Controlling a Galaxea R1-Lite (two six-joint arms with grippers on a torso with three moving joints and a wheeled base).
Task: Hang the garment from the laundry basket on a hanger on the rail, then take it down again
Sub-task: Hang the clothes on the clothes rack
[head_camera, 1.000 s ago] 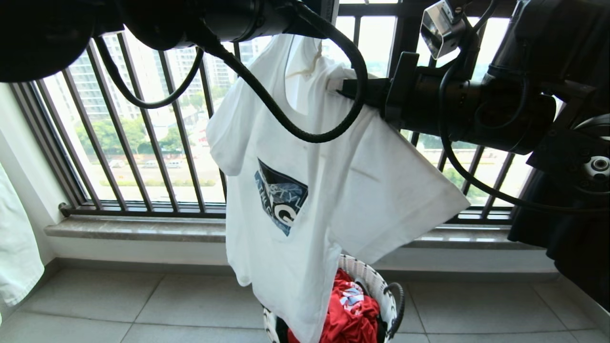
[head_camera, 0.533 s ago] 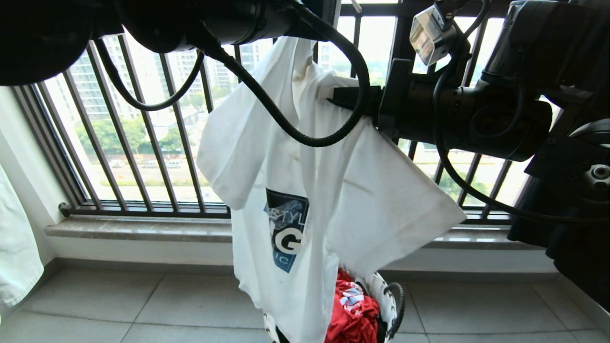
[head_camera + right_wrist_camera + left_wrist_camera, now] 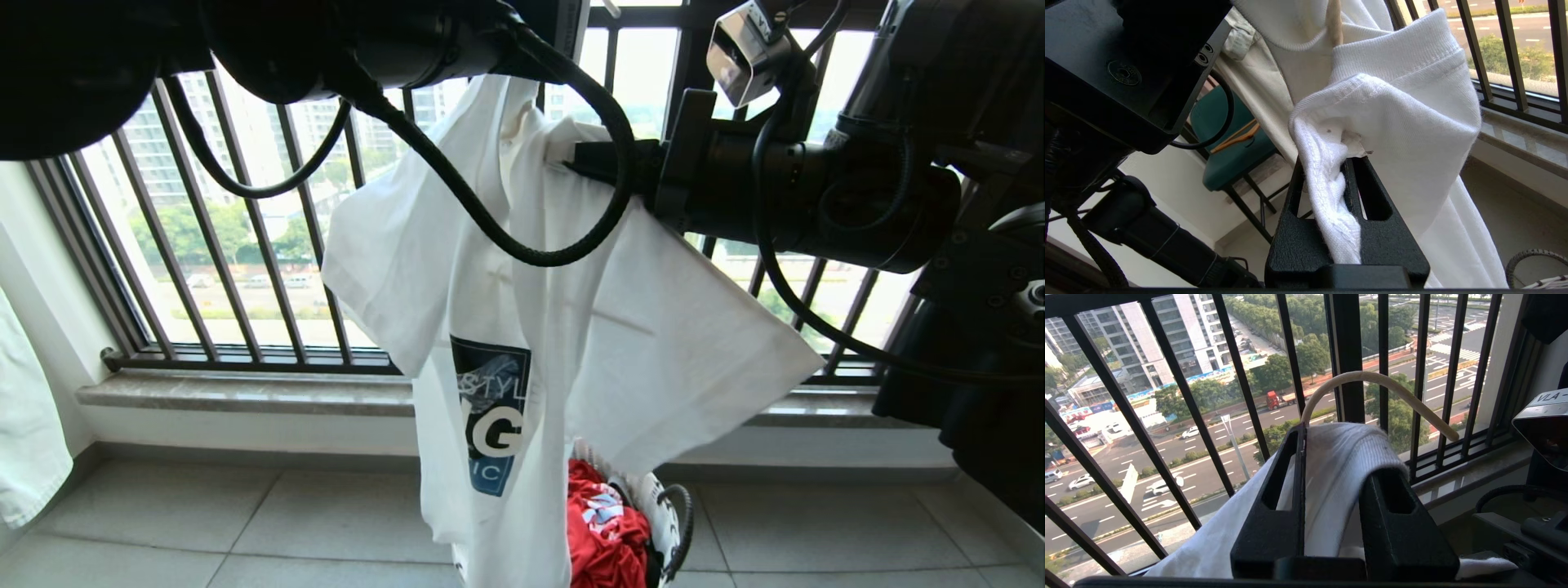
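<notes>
The garment, a white T-shirt with a dark blue graphic, hangs in front of the window above the laundry basket. My right gripper is shut on its bunched ribbed collar. Higher up, my left gripper stands open; a fold of the collar lies loosely between its fingers and over one of them. The cream hanger arcs just beyond those fingertips, partly inside the neck opening. The rail is out of view.
Black window bars and a stone sill stand right behind the shirt. A red garment fills the basket. White cloth hangs at the far left. A green chair stands behind my left arm.
My left gripper's jaws have parted on the collar. The shirt has sagged and swung, its graphic turning and dropping lower. My right gripper has kept its hold.
</notes>
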